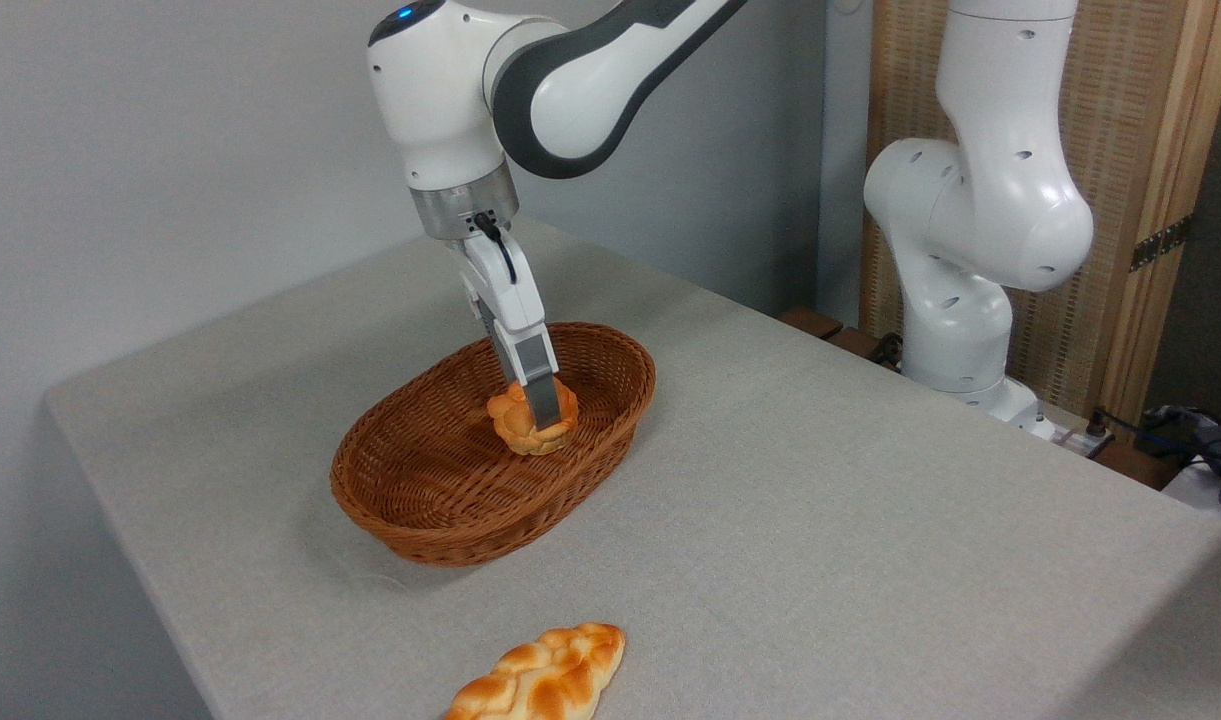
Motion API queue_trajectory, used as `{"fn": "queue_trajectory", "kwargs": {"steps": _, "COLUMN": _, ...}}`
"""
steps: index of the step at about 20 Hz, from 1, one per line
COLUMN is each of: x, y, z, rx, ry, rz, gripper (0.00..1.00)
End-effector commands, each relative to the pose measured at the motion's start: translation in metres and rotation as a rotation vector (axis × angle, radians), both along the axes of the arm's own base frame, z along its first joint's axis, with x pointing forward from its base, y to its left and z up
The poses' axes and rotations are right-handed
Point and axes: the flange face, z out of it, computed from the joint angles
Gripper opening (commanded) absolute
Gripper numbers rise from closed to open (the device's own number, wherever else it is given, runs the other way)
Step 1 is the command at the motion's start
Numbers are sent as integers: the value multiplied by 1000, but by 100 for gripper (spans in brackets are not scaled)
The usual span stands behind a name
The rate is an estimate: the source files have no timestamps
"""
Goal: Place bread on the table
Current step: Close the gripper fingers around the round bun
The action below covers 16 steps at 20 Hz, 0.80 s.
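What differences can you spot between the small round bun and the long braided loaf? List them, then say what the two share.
Shape: the bun is small, round and knotted; the braided loaf is long, flat and plaited.
Place: the bun sits inside the wicker basket; the loaf lies on the table near the front edge.
Contact: the claw is down on the bun; nothing touches the loaf.
Both are glossy golden-orange bread.

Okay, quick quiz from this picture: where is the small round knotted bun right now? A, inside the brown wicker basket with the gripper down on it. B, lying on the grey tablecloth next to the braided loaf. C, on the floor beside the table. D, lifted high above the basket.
A: the bun sits inside the wicker basket, with the gripper lowered onto it; the braided loaf lies alone on the table.
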Motion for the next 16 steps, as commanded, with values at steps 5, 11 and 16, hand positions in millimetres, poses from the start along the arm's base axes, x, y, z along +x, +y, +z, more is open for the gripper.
{"fn": "queue_trajectory", "kwargs": {"steps": 5, "x": -1, "y": -1, "z": -3, "rx": -18, "ry": -7, "rz": -54, "gripper": 45}}
{"fn": "queue_trajectory", "kwargs": {"steps": 11, "x": -1, "y": -1, "z": -4, "rx": -18, "ry": -5, "rz": -57, "gripper": 45}}
{"fn": "queue_trajectory", "kwargs": {"steps": 16, "x": -1, "y": -1, "z": -4, "rx": -18, "ry": -5, "rz": -57, "gripper": 44}}
